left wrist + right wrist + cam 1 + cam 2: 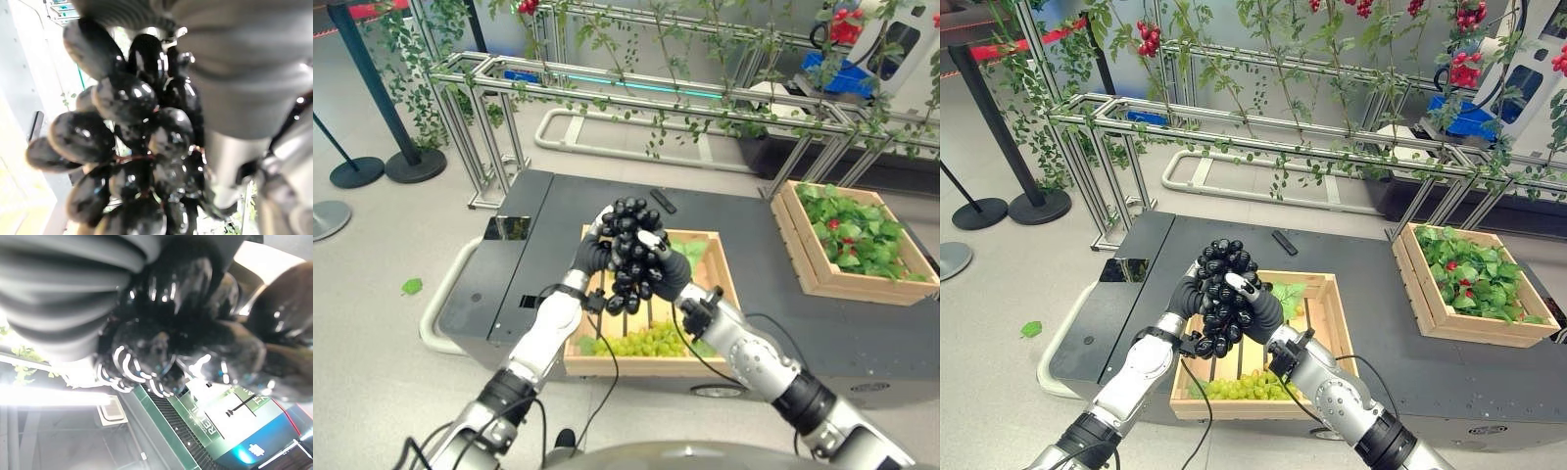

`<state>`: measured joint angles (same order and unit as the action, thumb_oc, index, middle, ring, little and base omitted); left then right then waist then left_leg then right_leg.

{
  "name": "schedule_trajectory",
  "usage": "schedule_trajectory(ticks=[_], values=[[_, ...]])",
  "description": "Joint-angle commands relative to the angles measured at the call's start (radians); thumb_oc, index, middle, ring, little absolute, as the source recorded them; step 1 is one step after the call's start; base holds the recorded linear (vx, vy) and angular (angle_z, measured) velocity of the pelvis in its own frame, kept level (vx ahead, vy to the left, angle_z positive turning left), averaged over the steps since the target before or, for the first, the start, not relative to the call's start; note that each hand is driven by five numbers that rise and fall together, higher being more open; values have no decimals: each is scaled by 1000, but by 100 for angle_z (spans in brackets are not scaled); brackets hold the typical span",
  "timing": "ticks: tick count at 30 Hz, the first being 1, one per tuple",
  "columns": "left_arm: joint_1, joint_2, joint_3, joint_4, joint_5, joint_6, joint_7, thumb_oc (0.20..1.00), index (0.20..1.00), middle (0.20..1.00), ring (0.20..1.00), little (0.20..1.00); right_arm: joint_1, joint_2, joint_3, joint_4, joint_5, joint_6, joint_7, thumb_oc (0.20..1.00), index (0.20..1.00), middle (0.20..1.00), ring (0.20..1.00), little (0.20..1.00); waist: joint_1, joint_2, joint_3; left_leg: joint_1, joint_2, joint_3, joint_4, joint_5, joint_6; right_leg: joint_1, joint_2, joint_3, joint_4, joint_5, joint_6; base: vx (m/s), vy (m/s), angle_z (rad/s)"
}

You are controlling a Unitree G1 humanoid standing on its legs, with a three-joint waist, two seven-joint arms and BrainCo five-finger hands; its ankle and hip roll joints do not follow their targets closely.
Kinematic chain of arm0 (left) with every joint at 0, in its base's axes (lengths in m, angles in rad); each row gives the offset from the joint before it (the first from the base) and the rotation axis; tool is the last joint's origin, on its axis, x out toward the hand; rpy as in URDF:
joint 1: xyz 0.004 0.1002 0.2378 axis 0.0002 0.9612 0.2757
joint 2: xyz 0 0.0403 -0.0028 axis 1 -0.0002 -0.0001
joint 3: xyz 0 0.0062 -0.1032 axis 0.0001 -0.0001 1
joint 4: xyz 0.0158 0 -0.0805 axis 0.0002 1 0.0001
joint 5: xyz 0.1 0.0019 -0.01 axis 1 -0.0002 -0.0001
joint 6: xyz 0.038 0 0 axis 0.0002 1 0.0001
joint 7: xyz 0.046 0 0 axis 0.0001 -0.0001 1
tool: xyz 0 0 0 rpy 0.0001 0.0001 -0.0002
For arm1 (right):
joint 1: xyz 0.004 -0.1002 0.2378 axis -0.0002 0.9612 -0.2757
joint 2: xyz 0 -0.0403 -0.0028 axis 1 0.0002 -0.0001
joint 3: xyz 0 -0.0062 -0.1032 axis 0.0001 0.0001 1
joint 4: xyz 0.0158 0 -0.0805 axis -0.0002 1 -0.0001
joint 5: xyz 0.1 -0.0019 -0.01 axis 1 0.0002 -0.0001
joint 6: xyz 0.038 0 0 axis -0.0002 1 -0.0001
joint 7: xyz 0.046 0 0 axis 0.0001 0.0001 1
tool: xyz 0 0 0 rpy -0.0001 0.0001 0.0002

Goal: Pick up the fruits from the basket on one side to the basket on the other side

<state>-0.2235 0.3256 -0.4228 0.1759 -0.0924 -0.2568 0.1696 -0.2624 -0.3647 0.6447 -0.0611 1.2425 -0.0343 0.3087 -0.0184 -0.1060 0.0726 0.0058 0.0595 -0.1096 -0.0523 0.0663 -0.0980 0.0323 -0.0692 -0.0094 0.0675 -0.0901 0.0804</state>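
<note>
Both hands up together above the near wooden basket (pixel 720 294), one bunch of black grapes (pixel 631 257) between them. Left hand (pixel 594 253) reaches to the bunch from the robot's left side, fingers spread open beside it; right hand (pixel 666 269) wraps it from the right, one silver finger laid across the front of the grapes. Bunch is lifted clear of the basket, hanging in the air over its middle.

Inside the near basket: green grapes (pixel 646 342) lying along the front edge, a green leaf of the held bunch hanging over the back right corner, slatted floor showing between. Basket sits on the dark worktop (pixel 558 211).

Second wooden basket (pixel 815 266) well apart to the right, on the same worktop, full of leaves with small red fruits (pixel 835 226) among them. Small black bar-shaped object (pixel 663 201) lies on the worktop behind the near basket. Metal frame with vines (pixel 656 98) stands behind.
</note>
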Motion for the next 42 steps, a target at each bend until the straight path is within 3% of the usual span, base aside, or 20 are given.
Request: schedule_trajectory(ticks=[1, 5, 7, 8, 9, 10, 11, 35, 36, 37, 42], values=[[-91, -22, -29, -18, 10, -46, 8, 1000, 1000, 1000, 1000, 1000, -77, 51, 11, -125, 44, -59, 16, 200, 200, 200, 200, 200, -31, -30, -40, -8, -29, 19, 73, -101, 54, -71, -32, 10, 7, 80, 43, 0, 0, 0], [-101, -26, -40, -22, 12, -44, 9, 1000, 1000, 1000, 1000, 1000, -82, 57, 17, -124, 47, -55, 15, 200, 200, 200, 200, 200, -32, -28, -40, -6, -28, 19, 72, -102, 54, -69, -33, 10, 6, 80, 42, 0, 0, 0], [-107, -28, -46, -22, 12, -44, 8, 862, 862, 862, 862, 862, -85, 56, 22, -126, 47, -55, 16, 200, 200, 200, 200, 200, -33, -27, -41, -4, -29, 19, 71, -102, 54, -68, -32, 12, 4, 80, 42, 0, 0, 0], [-112, -31, -50, -23, 12, -43, 10, 526, 526, 526, 526, 526, -85, 58, 27, -121, 49, -56, 14, 200, 200, 200, 200, 200, -34, -26, -42, -4, -29, 18, 71, -102, 55, -68, -32, 13, 4, 80, 42, 0, 0, 0], [-112, -31, -50, -23, 12, -43, 10, 485, 485, 485, 485, 485, -85, 58, 27, -121, 49, -56, 14, 200, 200, 200, 200, 200, -34, -26, -42, -4, -29, 18, 70, -102, 55, -68, -32, 13, 4, 80, 42, 0, 0, 0], [-115, -31, -52, -23, 11, -44, 9, 288, 288, 288, 288, 288, -86, 56, 30, -121, 50, -55, 14, 200, 200, 200, 200, 200, -35, -25, -42, -4, -29, 19, 70, -101, 55, -68, -32, 13, 5, 81, 42, 0, 0, 0], [-115, -31, -52, -23, 11, -44, 9, 200, 200, 200, 200, 200, -86, 56, 30, -121, 50, -55, 14, 200, 200, 200, 200, 200, -35, -25, -42, -4, -29, 19, 70, -101, 55, -68, -32, 13, 4, 81, 42, 0, 0, 0], [-55, -30, -5, -18, -59, -44, -7, 200, 200, 200, 200, 200, -64, 48, 2, -105, 41, -57, 9, 200, 200, 200, 200, 200, -32, -23, -49, 1, -30, 20, 62, -98, 56, -65, -34, 9, -1, 84, 43, 0, 0, 0], [-50, -30, 4, -18, -66, -45, -5, 200, 200, 200, 200, 200, -65, 46, -2, -103, 39, -58, 10, 388, 388, 388, 388, 388, -32, -23, -49, 1, -31, 20, 62, -98, 55, -65, -34, 9, -1, 84, 43, 0, 0, 0], [-46, -28, 10, -18, -72, -46, -3, 200, 200, 200, 200, 200, -64, 44, -3, -102, 40, -59, 11, 1000, 1000, 1000, 1000, 1000, -31, -23, -49, 1, -30, 20, 62, -97, 56, -65, -34, 9, -1, 85, 43, 0, 0, 0], [-27, -23, 39, -27, -91, -48, -1, 200, 200, 200, 200, 200, -54, 28, -20, -110, 28, -62, 10, 1000, 1000, 1000, 1000, 1000, -29, -24, -49, 0, -30, 19, 63, -97, 55, -64, -35, 9, -2, 85, 43, 0, 0, 0]])
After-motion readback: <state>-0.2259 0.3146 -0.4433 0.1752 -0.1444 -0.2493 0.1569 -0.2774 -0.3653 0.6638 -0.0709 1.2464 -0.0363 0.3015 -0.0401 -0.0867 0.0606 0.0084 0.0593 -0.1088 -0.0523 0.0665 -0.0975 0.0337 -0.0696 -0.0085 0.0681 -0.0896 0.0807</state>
